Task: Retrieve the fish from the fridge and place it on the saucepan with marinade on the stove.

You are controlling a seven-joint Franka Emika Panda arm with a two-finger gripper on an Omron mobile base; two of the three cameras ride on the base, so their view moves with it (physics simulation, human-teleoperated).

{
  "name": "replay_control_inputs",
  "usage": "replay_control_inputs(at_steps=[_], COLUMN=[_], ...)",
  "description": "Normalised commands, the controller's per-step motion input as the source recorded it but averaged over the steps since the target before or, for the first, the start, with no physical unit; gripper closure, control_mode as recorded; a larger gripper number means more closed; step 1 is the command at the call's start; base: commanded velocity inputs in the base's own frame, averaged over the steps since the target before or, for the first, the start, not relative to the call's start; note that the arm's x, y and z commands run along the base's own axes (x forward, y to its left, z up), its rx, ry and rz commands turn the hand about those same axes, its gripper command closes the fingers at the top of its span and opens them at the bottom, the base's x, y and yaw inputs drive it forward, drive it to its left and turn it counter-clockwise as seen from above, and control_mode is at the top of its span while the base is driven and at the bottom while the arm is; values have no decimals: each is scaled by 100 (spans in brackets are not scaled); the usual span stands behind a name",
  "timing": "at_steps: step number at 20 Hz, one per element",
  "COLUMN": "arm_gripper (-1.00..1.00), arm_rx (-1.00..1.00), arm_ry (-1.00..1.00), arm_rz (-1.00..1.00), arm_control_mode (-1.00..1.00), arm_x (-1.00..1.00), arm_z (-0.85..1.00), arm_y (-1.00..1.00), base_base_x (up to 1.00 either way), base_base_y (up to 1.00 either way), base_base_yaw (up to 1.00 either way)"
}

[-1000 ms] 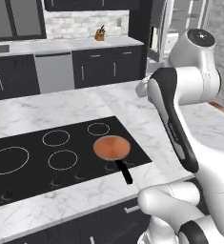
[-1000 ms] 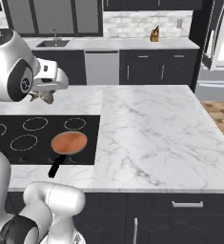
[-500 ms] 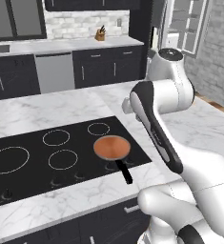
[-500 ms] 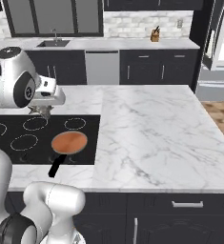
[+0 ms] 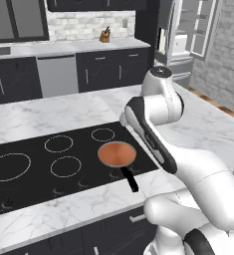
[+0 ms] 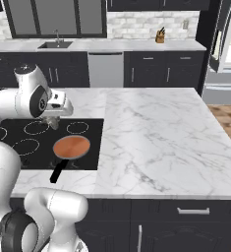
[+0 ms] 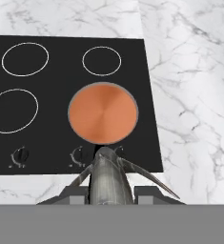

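Hand view shows the gripper (image 7: 111, 193) clamped on the silvery-grey fish (image 7: 108, 178), short of the orange-red saucepan (image 7: 103, 113); best lower it centred over the marinade before letting go.

Home kitchen, marble island w/ black cooktop (image 5: 63, 164), sink (image 6: 56, 45), dishwasher (image 5: 58, 74), fridge (image 5: 180, 35), dark cabinets (image 6: 151, 71)

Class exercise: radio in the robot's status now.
Gripper shut on fish. Above stove, saucepan ahead, marinade bare. Nothing in the way.
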Motion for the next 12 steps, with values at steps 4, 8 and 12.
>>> replay_control_inputs(at_steps=[4,8,12], arm_gripper=[100,100,100], arm_rx=[0,3,14], arm_ry=[3,0,0], arm_rz=[0,0,0], arm_control_mode=[-100,-100,-100], arm_x=[50,39,21], arm_z=[-49,-54,-56], arm_y=[5,13,7], base_base_x=[0,0,0], base_base_y=[0,0,0], base_base_yaw=[0,0,0])
